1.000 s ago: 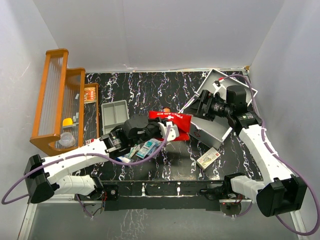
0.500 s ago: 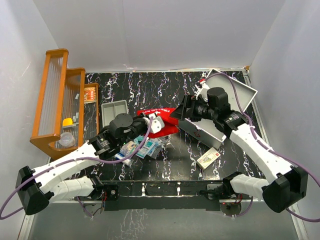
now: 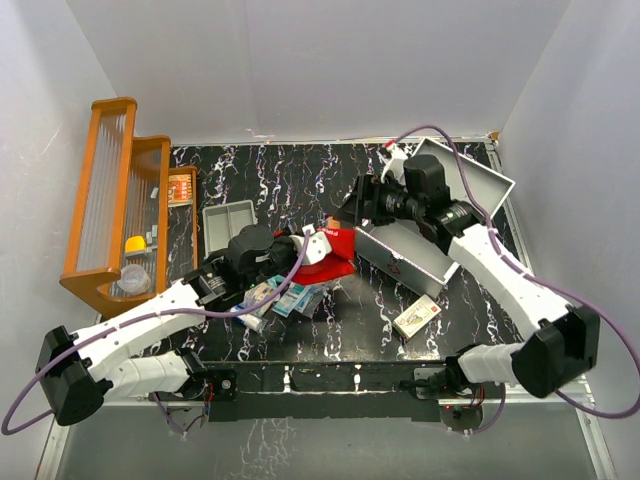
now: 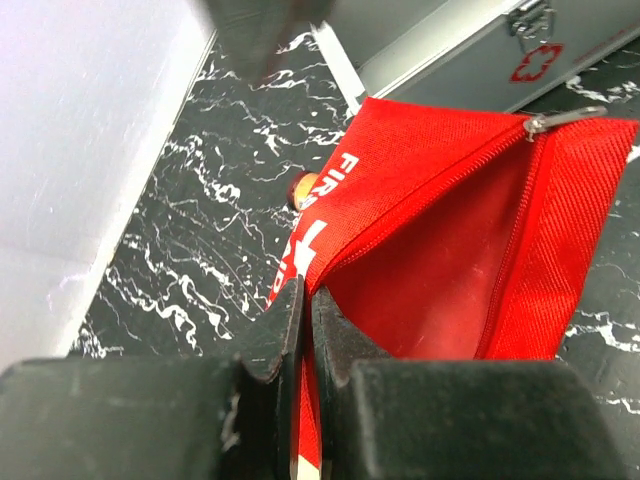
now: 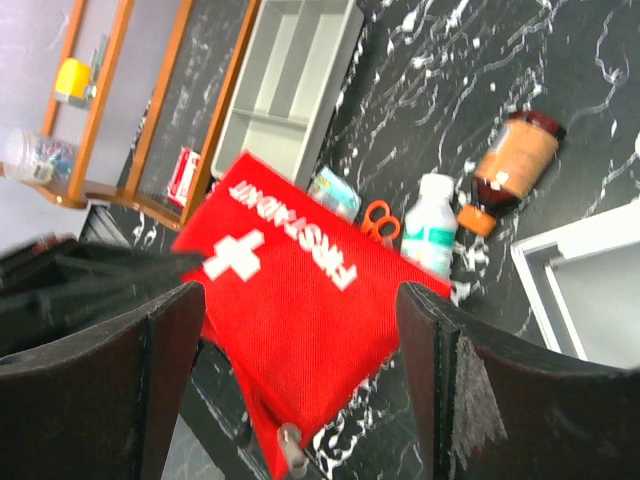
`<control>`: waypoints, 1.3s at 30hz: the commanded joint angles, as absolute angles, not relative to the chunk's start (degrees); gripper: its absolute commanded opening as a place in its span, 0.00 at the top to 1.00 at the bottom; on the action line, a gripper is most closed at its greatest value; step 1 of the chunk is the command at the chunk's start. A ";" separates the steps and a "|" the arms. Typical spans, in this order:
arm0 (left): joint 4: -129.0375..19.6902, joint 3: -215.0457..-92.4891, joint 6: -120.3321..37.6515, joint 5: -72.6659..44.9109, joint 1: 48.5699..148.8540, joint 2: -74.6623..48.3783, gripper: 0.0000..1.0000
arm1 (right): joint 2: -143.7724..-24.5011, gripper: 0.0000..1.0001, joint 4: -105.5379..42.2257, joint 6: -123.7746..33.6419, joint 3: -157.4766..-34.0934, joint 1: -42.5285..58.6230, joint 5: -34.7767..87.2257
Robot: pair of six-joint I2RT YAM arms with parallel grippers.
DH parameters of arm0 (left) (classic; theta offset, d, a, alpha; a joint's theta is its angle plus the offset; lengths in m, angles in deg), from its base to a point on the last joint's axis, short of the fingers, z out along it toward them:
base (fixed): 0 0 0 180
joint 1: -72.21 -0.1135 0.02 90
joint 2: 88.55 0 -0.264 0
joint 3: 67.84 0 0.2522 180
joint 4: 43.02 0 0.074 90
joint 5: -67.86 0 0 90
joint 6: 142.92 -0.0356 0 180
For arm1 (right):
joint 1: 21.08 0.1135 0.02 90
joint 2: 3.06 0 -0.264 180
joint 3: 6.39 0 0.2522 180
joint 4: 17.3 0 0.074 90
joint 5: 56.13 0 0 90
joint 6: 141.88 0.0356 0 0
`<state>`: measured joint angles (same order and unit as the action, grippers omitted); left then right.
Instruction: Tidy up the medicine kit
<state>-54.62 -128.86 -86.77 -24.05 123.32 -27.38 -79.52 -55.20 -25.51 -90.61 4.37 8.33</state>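
Observation:
The medicine kit (image 3: 415, 250) lies open at the right, its lid (image 3: 478, 182) propped behind it. In the left wrist view its grey wall (image 4: 470, 50) shows a red cross. My left gripper (image 3: 322, 248) (image 4: 305, 312) is shut on the rim of the red first-aid pouch (image 3: 338, 260) (image 4: 450, 260), which hangs open with its zipper pull (image 4: 560, 118) at the far end. My right gripper (image 3: 350, 210) (image 5: 300, 292) stands open above the pouch (image 5: 290, 300) and is not touching it.
A brown bottle (image 5: 515, 160), a white bottle (image 5: 430, 225) and orange scissors (image 5: 377, 220) lie beyond the pouch. The shallow grey tray (image 3: 228, 225) and a wooden rack (image 3: 120, 200) are at the left. Packets (image 3: 285, 297) and a small box (image 3: 417, 318) lie near the front.
My right gripper has swung left from the case to a spot over the pouch. My left gripper has drawn the pouch slightly left and stays shut on it.

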 commanded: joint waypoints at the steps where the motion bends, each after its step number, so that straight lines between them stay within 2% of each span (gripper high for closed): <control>1: -49.32 -127.89 -78.57 -32.12 122.40 -27.31 1.00 | -71.54 0.26 -48.99 -26.15 -83.48 5.07 9.99; 7: -49.50 -127.87 -66.84 -44.58 118.85 -24.91 1.00 | -71.69 0.32 -46.89 -22.79 -78.11 10.73 18.87; 13: -59.83 -133.35 -50.98 -56.08 113.86 -21.17 1.00 | -78.47 0.40 -51.11 -17.87 -79.53 18.95 31.02; 22: -66.00 -135.43 -42.11 -54.80 110.42 -19.64 1.00 | -82.39 0.40 -45.87 -1.91 -70.16 29.33 37.48; 26: -66.25 -135.18 -40.84 -55.94 109.44 -19.83 1.00 | -84.18 0.42 -44.77 4.71 -67.42 30.16 41.25; 39: -66.77 -134.94 -39.01 -50.04 108.34 -20.37 1.00 | -90.81 0.51 -35.94 9.81 -65.77 30.16 43.74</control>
